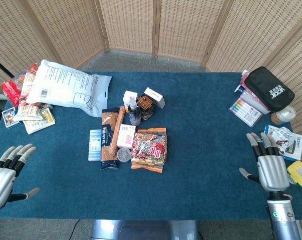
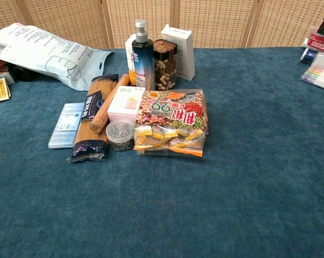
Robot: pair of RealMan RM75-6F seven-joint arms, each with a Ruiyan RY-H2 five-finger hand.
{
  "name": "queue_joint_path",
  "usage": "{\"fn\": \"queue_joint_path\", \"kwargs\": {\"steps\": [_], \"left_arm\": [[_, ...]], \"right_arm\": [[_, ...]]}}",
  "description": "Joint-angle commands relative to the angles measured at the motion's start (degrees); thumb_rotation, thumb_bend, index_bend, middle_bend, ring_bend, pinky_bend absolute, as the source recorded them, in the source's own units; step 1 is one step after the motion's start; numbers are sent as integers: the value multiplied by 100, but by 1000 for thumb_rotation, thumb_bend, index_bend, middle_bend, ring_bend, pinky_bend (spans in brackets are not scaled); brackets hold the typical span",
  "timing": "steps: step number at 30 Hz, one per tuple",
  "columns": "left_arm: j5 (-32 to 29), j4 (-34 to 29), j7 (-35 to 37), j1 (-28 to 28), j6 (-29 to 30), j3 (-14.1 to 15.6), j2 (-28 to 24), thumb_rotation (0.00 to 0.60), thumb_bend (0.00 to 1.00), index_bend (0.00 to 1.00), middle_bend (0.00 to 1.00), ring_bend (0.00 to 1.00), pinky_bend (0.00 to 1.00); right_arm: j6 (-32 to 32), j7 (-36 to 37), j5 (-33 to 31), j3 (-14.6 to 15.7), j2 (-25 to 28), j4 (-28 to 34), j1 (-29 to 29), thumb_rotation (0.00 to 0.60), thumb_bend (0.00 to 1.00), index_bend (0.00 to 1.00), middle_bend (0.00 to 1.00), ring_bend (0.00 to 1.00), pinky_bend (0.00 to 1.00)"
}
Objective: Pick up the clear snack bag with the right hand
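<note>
The clear snack bag (image 1: 149, 148) (image 2: 172, 121), with an orange-red printed top and wrapped sweets showing through, lies flat on the blue table at the right front end of a cluster of goods. My right hand (image 1: 267, 165) hovers near the table's front right edge, fingers spread and nothing in it, well to the right of the bag. At the front left edge my left hand (image 1: 5, 172) is also spread and empty. Neither hand shows in the chest view.
Beside the bag lie a small round tin (image 2: 120, 134), a pink box (image 2: 126, 104), a spaghetti pack (image 2: 93, 123), a spray bottle (image 2: 143, 52) and a nut jar (image 2: 164, 64). A white mailer (image 1: 65, 89) sits back left. A black pouch (image 1: 268, 88) and a yellow item (image 1: 299, 173) lie right.
</note>
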State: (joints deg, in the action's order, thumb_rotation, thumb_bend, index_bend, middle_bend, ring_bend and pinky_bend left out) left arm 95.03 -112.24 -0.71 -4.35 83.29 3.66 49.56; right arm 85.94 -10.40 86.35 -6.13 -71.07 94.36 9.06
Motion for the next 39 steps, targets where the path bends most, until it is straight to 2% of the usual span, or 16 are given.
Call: {"fn": "queue_joint_path", "kwargs": {"steps": [1, 10, 17, 20, 24, 28, 39], "left_arm": [[-12, 6, 5, -5, -8, -6, -5, 600, 6, 0, 0, 0, 0], [-68, -6, 17, -3, 15, -42, -1, 600, 8, 0, 0, 0, 0], [-213, -2, -19, -36, -49, -94, 23, 600, 5, 0, 0, 0, 0], [-242, 7, 8, -26, -19, -112, 12, 600, 4, 0, 0, 0, 0], [-320, 46, 78, -37, -41, -136, -4, 600, 7, 0, 0, 0, 0], [-386, 75, 145, -54, -72, -160, -15, 600, 6, 0, 0, 0, 0], [-432, 106, 172, -94, -170, -162, -2, 600, 5, 0, 0, 0, 0]], "right_arm": [[-32, -25, 12, 17, -17, -1, 12, 600, 0, 0, 0, 0, 0], [-443, -80, 196, 153, -197, 124, 241, 600, 0, 0, 0, 0, 0], [-1249, -748, 176, 93, -630, 541, 806, 600, 0, 0, 0, 0, 0], [-1628, -1205, -75, 37, -865, 769, 1031, 600, 0, 0, 0, 0, 0], [-2054, -2009, -726, -159, -1244, 1102, 1350, 600, 0, 0, 0, 0, 0], [-2198, -2802, -1342, -361, -1604, 1395, 1645, 600, 0, 0, 0, 0, 0], [-2183, -3615, -1687, -498, -2529, 1238, 2283, 600, 0, 0, 0, 0, 0]]}}
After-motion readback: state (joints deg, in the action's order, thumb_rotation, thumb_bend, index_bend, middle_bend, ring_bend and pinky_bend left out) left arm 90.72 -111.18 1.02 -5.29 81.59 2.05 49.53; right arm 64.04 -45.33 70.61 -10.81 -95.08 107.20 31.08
